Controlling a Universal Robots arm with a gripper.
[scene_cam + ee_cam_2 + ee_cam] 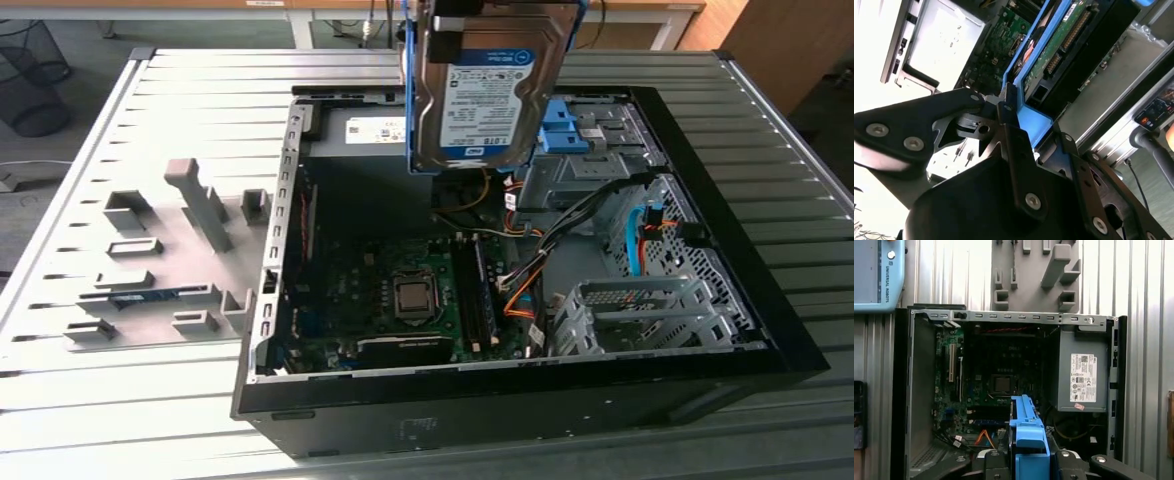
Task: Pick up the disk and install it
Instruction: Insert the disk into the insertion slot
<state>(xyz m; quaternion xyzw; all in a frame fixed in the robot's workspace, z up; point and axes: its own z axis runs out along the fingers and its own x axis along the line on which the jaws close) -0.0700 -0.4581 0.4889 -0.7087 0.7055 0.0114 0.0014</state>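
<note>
Hanging upright, long axis vertical, the disk sits pinched by the gripper.

Open black computer case lying on a ribbed grey metal table

The case lies on its side with the open face up. A green motherboard covers its floor, and a grey power-supply box with a white sticker fills one corner. A silver perforated metal drive cage sits at the exterior view's right, with blue and orange cables just beyond it. A flat grey fixture board with upright blocks lies beside the case on the exterior view's left. A black wire waste basket stands off the table.
</note>
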